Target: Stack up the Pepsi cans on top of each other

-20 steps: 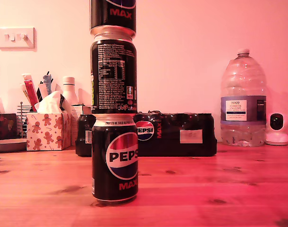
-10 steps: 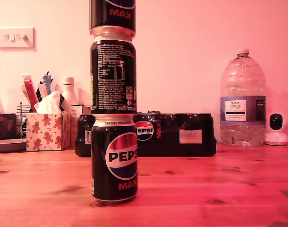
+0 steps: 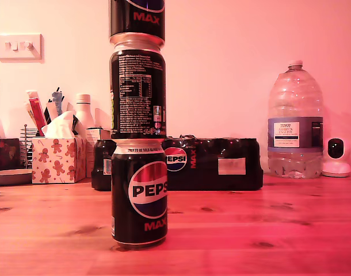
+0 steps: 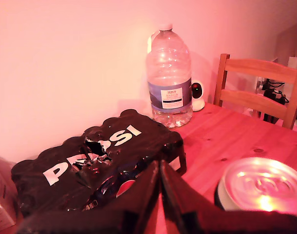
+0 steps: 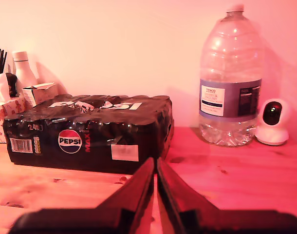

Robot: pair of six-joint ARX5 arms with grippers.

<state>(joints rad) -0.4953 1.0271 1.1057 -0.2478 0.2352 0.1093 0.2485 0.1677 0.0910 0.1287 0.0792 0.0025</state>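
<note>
All three Pepsi cans (image 3: pixel 138 195) stand stacked; my first end effector (image 4: pixel 159 181) and second end effector (image 5: pixel 155 178) are pinched narrow, empty, so next I just keep clear.

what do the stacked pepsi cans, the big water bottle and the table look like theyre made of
Pepsi cans: likely aluminium, with a glossy black printed body and a bare silvery rim and top.
Water bottle: clear ribbed plastic, see-through, with a paper-looking label.
Table: wood, with visible grain and dark knots; its finish is hard to judge under the pink light.
</note>
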